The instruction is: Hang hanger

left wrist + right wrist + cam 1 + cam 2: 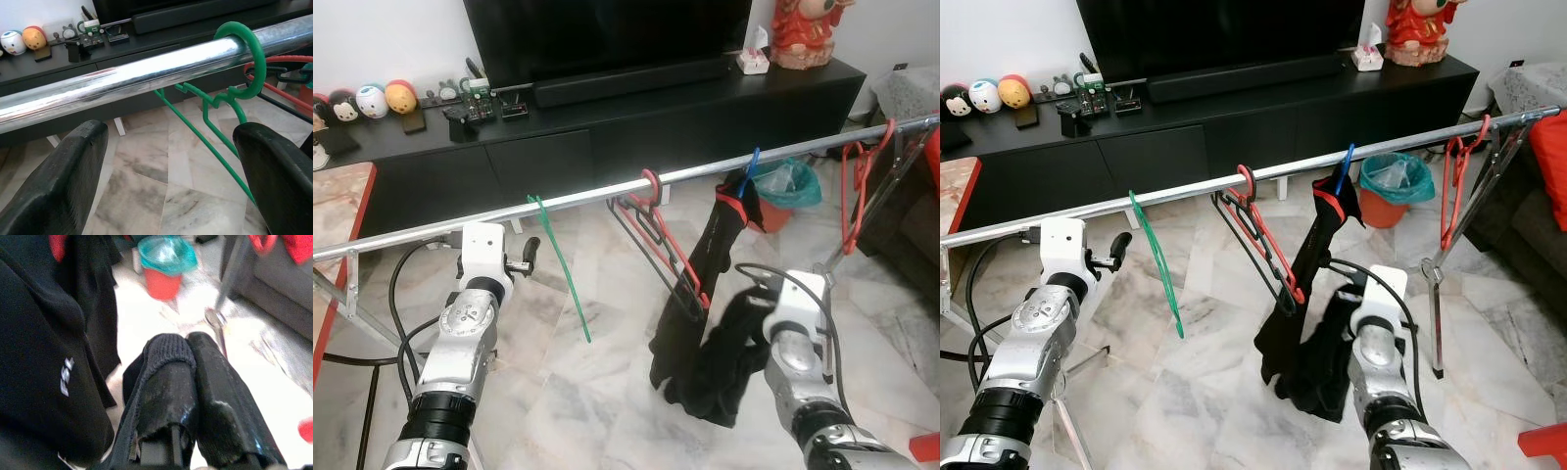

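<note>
A red bin lined with a teal bag stands on the floor beyond the rail; what is inside it cannot be made out. A tissue box sits on the black TV cabinet, with tissue sticking up from it.

The left arm is raised just under the rail, and the left end effector points up at it with its 2 fingers spread wide and nothing between them. The green hanger hangs by its hook on the rail, just beside that end effector and apart from its fingers.

The right arm is lower, near the black garment that droops from a blue hanger. The right end effector has its fingers pressed together, apparently pinching a fold of the black cloth.

White lettering on the garment is too blurred to read.

A red hanger and dark hangers hang mid-rail; another red hanger hangs near its right end.
</note>
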Motion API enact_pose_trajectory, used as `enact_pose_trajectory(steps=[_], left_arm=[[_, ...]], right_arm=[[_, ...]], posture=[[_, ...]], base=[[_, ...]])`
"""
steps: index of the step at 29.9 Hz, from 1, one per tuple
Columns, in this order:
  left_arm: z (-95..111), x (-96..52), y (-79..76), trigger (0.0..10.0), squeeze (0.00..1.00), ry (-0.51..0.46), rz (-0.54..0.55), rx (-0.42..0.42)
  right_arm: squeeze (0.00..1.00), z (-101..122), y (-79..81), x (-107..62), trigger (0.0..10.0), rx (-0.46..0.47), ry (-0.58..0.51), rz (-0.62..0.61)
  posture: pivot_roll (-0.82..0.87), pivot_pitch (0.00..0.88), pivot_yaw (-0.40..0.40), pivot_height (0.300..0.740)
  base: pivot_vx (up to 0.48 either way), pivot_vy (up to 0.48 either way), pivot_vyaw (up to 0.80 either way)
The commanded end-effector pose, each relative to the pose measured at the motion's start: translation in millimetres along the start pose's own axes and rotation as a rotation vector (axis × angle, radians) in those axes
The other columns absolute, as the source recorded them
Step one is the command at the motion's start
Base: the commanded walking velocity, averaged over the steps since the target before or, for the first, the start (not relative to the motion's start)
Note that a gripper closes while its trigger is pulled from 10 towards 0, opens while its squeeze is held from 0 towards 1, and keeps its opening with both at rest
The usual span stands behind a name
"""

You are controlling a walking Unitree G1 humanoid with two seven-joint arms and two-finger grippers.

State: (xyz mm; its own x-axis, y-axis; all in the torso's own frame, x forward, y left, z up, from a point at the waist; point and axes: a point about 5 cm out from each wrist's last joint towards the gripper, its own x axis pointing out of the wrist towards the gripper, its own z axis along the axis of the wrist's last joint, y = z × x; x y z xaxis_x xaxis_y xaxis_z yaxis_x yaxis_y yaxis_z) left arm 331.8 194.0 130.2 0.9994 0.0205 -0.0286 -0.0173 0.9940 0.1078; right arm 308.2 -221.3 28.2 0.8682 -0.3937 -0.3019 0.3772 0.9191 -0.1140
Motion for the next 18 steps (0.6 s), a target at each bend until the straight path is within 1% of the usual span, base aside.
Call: enact_pose_trajectory(steps=[1,2,5,6,8,10,13,15,17,18], left_arm=[[-2.6,-1.1,0.2,10.0,0.0,0.016,0.008,0.004],[-2.7,-1.5,0.3,10.0,0.0,0.016,0.015,0.001],[-2.8,-1.6,0.3,10.0,0.0,0.016,0.018,0.0],[-2.9,-1.7,0.2,10.0,0.0,0.016,0.018,-0.002],[-3.2,-1.8,0.0,10.0,0.0,0.015,0.02,-0.005],[-3.2,-1.9,-0.4,10.0,0.0,0.013,0.022,-0.008],[-2.8,-2.1,-0.2,10.0,0.0,0.009,0.023,-0.013],[-2.4,-2.2,0.4,10.0,0.0,0.007,0.024,-0.015],[-2.4,-1.9,0.8,10.0,0.0,0.006,0.021,-0.016],[-2.3,-1.9,0.9,10.0,0.0,0.005,0.021,-0.017]], right_arm=[[0.0,-4.8,-6.1,-0.6,10.0,-0.013,0.017,-0.019],[0.0,-18.9,-20.0,-3.8,10.0,-0.039,0.064,-0.048],[0.0,-26.3,-28.4,-5.8,10.0,-0.051,0.089,-0.067],[0.0,-33.0,-33.5,-8.2,10.0,-0.062,0.111,-0.072],[0.0,-40.8,-36.1,-11.7,10.0,-0.077,0.133,-0.068],[0.0,-60.2,-40.2,-21.5,10.0,-0.122,0.195,-0.062],[0.0,-76.7,-45.7,-31.0,10.0,-0.102,0.254,-0.083],[0.0,-88.6,-49.4,-38.7,10.0,-0.114,0.292,-0.093],[0.0,-102.4,-46.4,-48.5,10.0,-0.141,0.338,-0.062],[0.0,-105.9,-44.9,-51.1,10.0,-0.148,0.352,-0.051]], posture=[[0.02,0.0,0.036,0.728],[0.02,0.0,0.035,0.728],[0.02,0.0,0.033,0.728],[0.02,0.0,0.031,0.728],[0.02,0.0,0.027,0.728],[0.02,0.0,0.025,0.728],[0.02,0.0,0.025,0.728],[0.02,0.0,0.026,0.728],[0.02,0.0,0.03,0.728],[0.02,0.0,0.028,0.728]], base=[[0.0,0.0,0.0],[0.0,0.0,0.0],[0.0,0.0,0.0],[0.0,0.0,0.0],[0.0,0.0,0.0],[0.0,0.0,0.0],[0.0,0.0,0.0],[0.0,0.0,0.0],[0.0,0.0,0.0],[0.0,0.0,0.0]])
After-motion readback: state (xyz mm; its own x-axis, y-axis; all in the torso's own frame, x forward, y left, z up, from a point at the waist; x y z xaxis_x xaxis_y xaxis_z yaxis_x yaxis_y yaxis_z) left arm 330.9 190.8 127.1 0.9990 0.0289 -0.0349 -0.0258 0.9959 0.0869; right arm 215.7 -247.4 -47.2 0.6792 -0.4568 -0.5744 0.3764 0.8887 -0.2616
